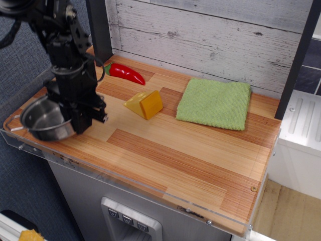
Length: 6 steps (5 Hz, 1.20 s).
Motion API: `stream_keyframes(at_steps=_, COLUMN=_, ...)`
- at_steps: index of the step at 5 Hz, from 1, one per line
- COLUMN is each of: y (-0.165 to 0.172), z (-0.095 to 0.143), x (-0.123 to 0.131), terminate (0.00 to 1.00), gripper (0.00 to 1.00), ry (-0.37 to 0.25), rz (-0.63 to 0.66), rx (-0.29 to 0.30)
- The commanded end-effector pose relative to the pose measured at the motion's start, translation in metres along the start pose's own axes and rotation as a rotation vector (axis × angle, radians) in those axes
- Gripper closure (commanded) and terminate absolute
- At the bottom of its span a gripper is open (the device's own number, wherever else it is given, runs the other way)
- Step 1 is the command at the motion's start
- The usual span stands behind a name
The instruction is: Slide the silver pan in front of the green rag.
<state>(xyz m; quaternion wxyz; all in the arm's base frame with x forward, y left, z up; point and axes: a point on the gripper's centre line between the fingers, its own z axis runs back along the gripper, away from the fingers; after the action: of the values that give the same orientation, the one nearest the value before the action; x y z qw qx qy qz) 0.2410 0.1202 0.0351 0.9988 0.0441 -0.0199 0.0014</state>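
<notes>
Now shiny silver pan (46, 120), tilted, blurred

On the wooden bench: one round silver steel pan (46, 122), one square green terry rag (215, 103), one yellow cheese wedge (145, 104), one red pepper (125, 73), apparently plastic.

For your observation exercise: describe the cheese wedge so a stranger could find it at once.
On the wooden counter, look mid-back, between the red pepper and the green rag. The cheese lies there, the only yellow, wedge-shaped thing.
</notes>
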Motion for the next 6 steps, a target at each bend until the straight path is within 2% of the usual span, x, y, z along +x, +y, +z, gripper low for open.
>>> stream_keyframes(at_steps=1, y=-0.044, z=0.042, x=0.016, terminate=0.0, gripper=1.0, ry=-0.12, rz=-0.119, rx=0.024)
stream_keyframes(at_steps=2, y=-0.077, z=0.052, x=0.015, terminate=0.0, gripper=1.0, ry=-0.186, rz=-0.193, rx=0.006)
stream_keyframes(at_steps=3, y=-0.108, z=0.054, x=0.015, terminate=0.0, gripper=1.0, ry=-0.205, rz=-0.26, rx=-0.03)
stream_keyframes(at_steps=4, y=-0.139, z=0.05, x=0.018, terminate=0.0, gripper=1.0, ry=-0.216, rz=-0.319, rx=-0.075)
stream_keyframes(at_steps=6, y=-0.182, z=0.037, x=0.024, terminate=0.0, gripper=1.0, ry=-0.186, rz=-0.426, rx=-0.123)
